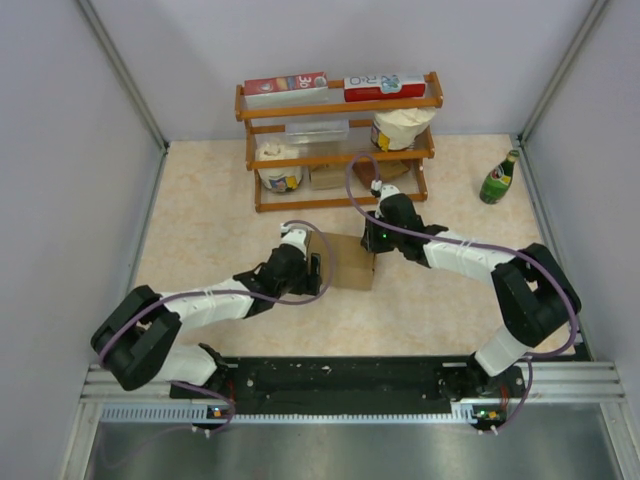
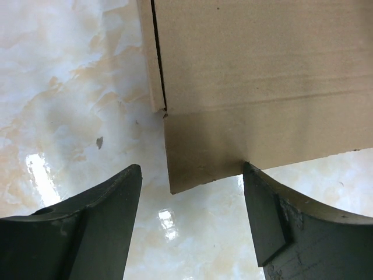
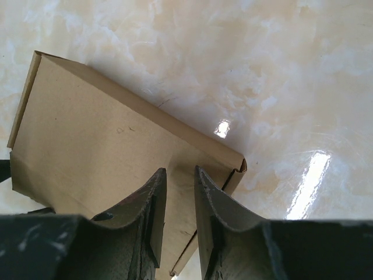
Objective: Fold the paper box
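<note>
flanking the paper box (image 1: pixel 345 262), left hand (image 2: pixel 191 166) gapes at its corner; right hand (image 3: pixel 180 169) narrowed over its edge, grip unclear.

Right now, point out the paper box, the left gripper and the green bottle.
paper box (image 1: pixel 350 262), top external view, its top face.
left gripper (image 2: pixel 192 169), left wrist view, midway between fingertips.
green bottle (image 1: pixel 497 181), top external view, its body.

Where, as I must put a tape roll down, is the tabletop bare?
Bare: the table left of the shelf rack; the right side in front of the green bottle; the strip between paper box and base rail. Crowded: the centre, where left gripper and right gripper flank the box.
</note>
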`<control>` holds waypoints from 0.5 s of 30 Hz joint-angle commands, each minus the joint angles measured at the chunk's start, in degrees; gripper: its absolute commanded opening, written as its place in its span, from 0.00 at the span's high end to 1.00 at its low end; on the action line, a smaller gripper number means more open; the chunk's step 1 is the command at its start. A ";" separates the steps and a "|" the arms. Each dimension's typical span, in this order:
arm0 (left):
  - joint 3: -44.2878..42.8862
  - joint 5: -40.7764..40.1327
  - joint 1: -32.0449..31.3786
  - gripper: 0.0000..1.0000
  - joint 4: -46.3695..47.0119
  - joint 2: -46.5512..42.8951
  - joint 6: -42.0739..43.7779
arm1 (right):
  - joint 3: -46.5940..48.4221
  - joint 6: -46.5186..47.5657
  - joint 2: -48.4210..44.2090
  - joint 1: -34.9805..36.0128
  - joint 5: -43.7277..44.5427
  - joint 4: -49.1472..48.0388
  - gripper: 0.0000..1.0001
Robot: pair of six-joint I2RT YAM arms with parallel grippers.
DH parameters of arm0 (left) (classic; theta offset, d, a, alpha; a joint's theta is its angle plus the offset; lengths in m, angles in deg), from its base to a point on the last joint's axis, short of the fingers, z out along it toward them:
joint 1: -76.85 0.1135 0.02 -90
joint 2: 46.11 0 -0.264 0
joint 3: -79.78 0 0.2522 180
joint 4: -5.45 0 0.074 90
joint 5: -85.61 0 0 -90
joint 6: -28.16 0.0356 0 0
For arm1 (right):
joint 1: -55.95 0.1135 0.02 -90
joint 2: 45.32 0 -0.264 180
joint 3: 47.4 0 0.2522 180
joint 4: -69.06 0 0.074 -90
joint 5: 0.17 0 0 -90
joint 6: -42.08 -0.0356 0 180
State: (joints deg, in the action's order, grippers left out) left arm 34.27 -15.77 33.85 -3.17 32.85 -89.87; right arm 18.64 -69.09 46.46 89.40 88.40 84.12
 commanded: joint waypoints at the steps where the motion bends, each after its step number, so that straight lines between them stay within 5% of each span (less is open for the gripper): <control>1: 0.98 1.18 0.38 0.25 -1.10 -5.56 1.40 | 1.08 0.34 2.08 -0.41 -0.94 2.92 0.74; 15: 4.41 -0.14 0.64 0.33 0.65 -9.17 0.52 | 2.31 0.16 3.04 -0.49 -3.14 3.62 0.74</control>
State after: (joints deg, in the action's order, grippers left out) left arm 37.59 -14.98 34.09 -5.02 24.89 -89.17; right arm 19.45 -69.07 47.21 89.14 86.72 84.23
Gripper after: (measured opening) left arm 0.699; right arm 0.260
